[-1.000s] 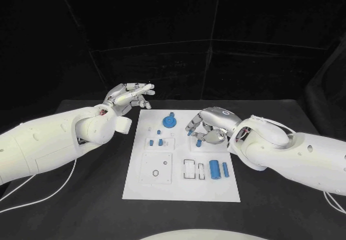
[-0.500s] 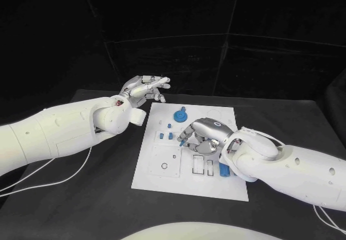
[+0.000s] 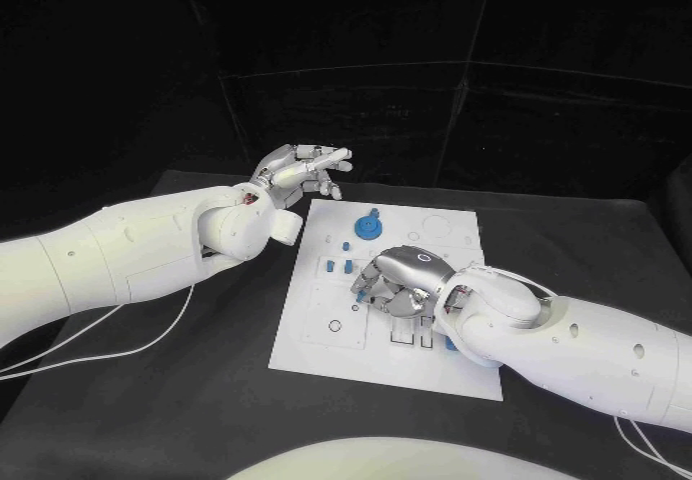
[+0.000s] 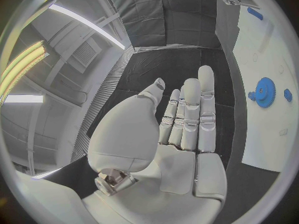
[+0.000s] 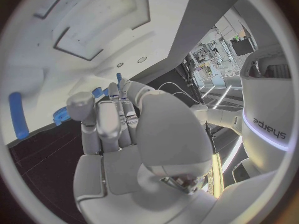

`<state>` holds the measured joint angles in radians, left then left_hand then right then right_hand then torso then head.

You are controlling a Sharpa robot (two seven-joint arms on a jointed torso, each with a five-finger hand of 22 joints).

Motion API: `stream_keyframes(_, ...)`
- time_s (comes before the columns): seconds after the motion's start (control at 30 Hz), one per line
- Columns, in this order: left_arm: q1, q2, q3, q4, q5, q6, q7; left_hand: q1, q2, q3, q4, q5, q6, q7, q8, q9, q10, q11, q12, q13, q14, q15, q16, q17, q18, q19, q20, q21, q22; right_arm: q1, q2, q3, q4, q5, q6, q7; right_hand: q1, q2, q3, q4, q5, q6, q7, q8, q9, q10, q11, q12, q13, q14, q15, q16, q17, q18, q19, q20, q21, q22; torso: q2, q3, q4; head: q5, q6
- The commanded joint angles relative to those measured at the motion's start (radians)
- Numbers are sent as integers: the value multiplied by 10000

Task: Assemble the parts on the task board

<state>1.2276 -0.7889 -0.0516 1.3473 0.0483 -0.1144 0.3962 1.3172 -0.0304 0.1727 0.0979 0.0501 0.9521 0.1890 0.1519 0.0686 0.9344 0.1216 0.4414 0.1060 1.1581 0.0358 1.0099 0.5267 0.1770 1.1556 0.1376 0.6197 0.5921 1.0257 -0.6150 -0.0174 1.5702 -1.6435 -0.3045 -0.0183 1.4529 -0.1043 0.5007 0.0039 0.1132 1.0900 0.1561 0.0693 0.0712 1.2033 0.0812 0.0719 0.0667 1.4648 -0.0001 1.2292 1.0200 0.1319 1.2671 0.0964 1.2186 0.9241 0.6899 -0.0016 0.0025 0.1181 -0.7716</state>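
Right hand [image 3: 401,283] is low over the middle of the board [image 3: 325,350], fingers [image 3: 378,292] curled downward toward the small blue pegs [image 3: 340,267]. From the right wrist view the fingers [image 5: 106,122] stand close together and fairly straight, and something looks to be pinched at their tips; nothing blue shows in the palm. A blue peg tip peeks out just past the fingertips, so the hand looks to be holding a part over the plate with the holes, by my reading.

Out from there: the blue gear [image 3: 369,226] sits on the board's far end, beyond the right hand, with the pegs between gear and hand. A blue cylinder [image 5: 17,115] lies flat on the board, on the side of the hand away from the gear.

Left hand [image 3: 299,168] is up off the tabletop [image 3: 173,400], beyond the board's far left corner, fingers [image 4: 191,107] held straight and side by side, carrying nothing; the left wrist view catches the gear [image 4: 265,88] off to the side.

Handling call: these parts look like small rigid plastic, light and smooth, likely to skid or tip if nudged. A fingertip pinch across a peg's sides should suit; the cylinder may roll, so take it at mid-length.
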Motion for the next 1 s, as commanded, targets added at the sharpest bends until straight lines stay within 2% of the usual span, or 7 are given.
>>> stream_keyframes(0.03, 15, 24, 9, 7, 1, 40, 140, -93, 38, -65, 15, 14, -31, 32, 50, -10, -48, 14, 35, -10, -42, 50, -30, -9, 59, 3, 37, -60, -9, -6, 86, 7, -29, -496, 441, -157, -108, 33, 67, 17, 47, -18, 46, -42, -11, 7, 64, -29, -5, 213, -12, 37, -4, -70, -48, 45, 62, -10, 8, 5, -3, 32, -26)
stream_keyframes(0.13, 15, 29, 9, 5, 1, 48, 136, -93, 38, -65, 15, 14, -31, 32, 50, -10, -48, 14, 35, -10, -42, 50, -30, -9, 59, 3, 37, -60, -9, -17, 129, 7, -45, -556, 511, -191, -108, 33, 67, 17, 47, -18, 46, -42, -11, 7, 64, -29, -5, 213, -12, 37, -4, -70, -48, 45, 62, -10, 16, 1, 10, 34, -39)
stream_keyframes(1.0, 15, 35, 9, -27, 1, 94, 86, -84, 43, -78, 17, 14, -46, 36, 54, -12, -67, 17, 44, -11, -47, 52, -29, -17, 59, 6, 39, -72, -19, -85, 324, 8, -170, -982, 769, -337, -124, 33, 79, 8, 43, -21, 44, -40, -11, 5, 64, -27, -4, 212, -9, 40, -7, -67, -58, 49, 58, -22, 2, -1, -8, 70, -120)
